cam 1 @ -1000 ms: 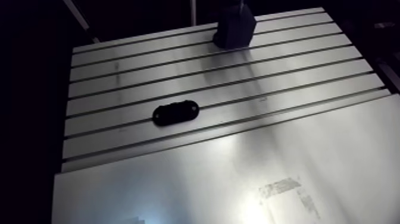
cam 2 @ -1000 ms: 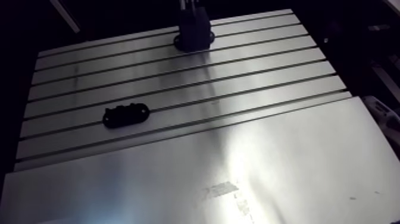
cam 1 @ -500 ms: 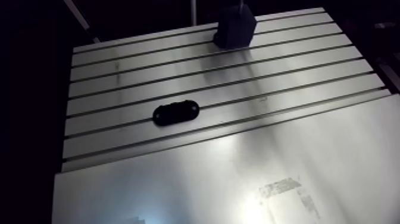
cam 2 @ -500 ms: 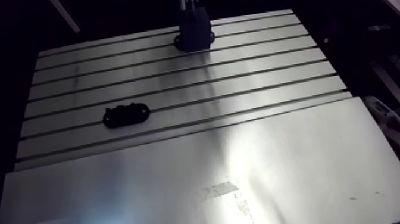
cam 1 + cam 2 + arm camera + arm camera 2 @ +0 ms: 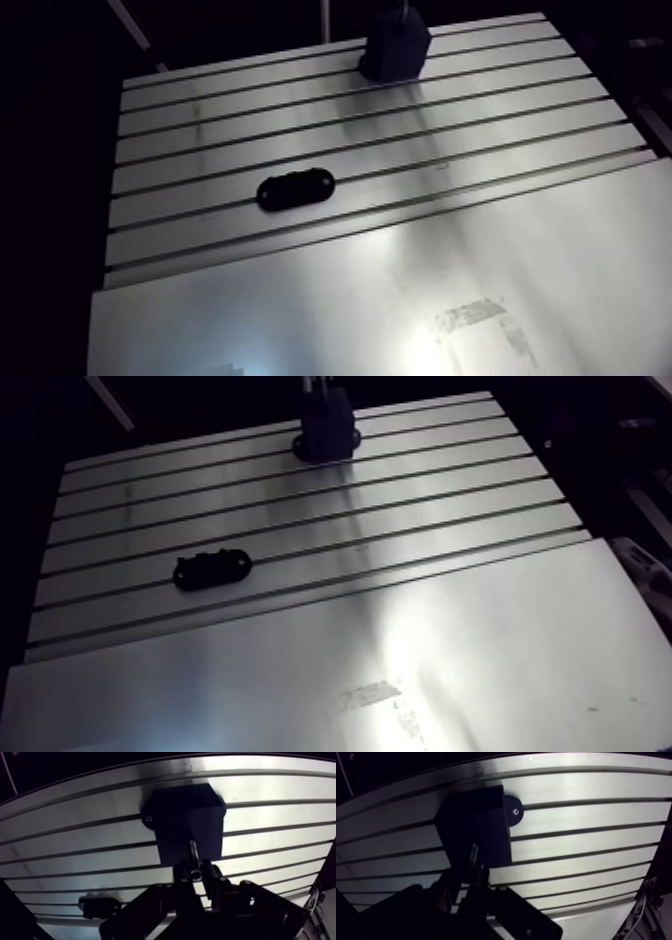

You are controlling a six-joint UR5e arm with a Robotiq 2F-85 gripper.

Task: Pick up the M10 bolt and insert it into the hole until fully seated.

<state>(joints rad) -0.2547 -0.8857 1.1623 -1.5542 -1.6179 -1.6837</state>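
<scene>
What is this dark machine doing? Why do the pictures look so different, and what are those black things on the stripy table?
This is a robot arm working at a metal table with long grooves. Two pictures come from a camera high on the arm, looking down over the table. The other two come from a camera on the robot's wrist, just behind its gripper, a hand with only two fingers. Those fingers pinch a thin metal bolt. Just ahead of it stands a black block. The bolt is meant to go into a hole, probably in that block, but the hole does not show. A flat black oval piece lies apart from the block on the table.
</scene>
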